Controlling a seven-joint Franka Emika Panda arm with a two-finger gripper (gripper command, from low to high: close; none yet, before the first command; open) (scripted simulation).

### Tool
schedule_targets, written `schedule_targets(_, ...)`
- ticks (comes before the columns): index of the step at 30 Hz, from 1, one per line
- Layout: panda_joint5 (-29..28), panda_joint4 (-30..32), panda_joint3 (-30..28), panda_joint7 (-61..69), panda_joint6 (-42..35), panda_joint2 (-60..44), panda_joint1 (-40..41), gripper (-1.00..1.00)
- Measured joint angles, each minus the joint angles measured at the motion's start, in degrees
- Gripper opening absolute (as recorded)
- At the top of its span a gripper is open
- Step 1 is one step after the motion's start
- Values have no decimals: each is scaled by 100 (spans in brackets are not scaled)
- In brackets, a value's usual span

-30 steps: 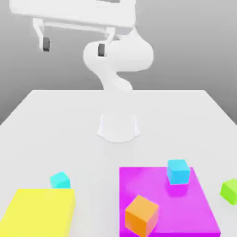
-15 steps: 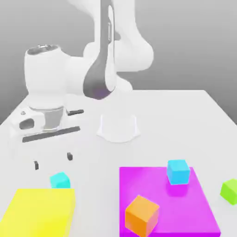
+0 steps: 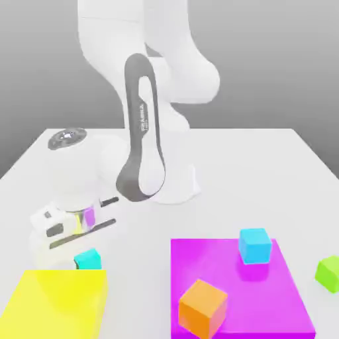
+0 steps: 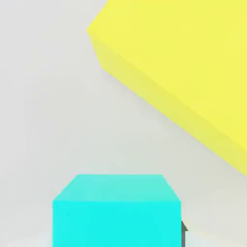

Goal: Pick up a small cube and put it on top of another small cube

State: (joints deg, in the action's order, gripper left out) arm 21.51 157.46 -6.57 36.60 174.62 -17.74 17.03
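The small cube (image 3: pixel 89 257) (image 4: pixel 116 210) is turquoise and rests on the white table just behind the yellow slab, at the exterior view's left. My gripper (image 3: pixel 82 260) has come down over it, and the white hand hides the cube's upper left part. In the hand view a dark fingertip (image 4: pixel 184 232) presses against the cube's side, so the gripper is shut on it. The other small cube (image 3: pixel 255 245), sky-blue, stands on the far part of the magenta slab (image 3: pixel 278 301), well off to the exterior view's right of my gripper.
A flat yellow slab (image 3: pixel 56 304) (image 4: pixel 183 72) lies right beside the gripped cube. An orange cube (image 3: pixel 202 308) sits on the magenta slab's near left corner. A lime-green cube (image 3: pixel 328 273) is at the right edge. The arm's base (image 3: pixel 173 184) stands mid-table.
The arm swung down from high above the table to the turquoise cube. The fingers, wide open before, have closed on the cube. No cube has moved.
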Motion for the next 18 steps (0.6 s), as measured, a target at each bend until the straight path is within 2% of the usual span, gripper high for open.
schedule_targets(4,-816,178,-766,-622,-523,698,-576,-100)
schedule_targets(7,-1589,307,-996,-1253,-977,1309,-676,-100)
schedule_targets(12,-1726,169,-612,-2531,-1666,1896,-1622,-100)
schedule_targets(18,-1769,-66,93,-4197,-2462,2496,-2298,-100)
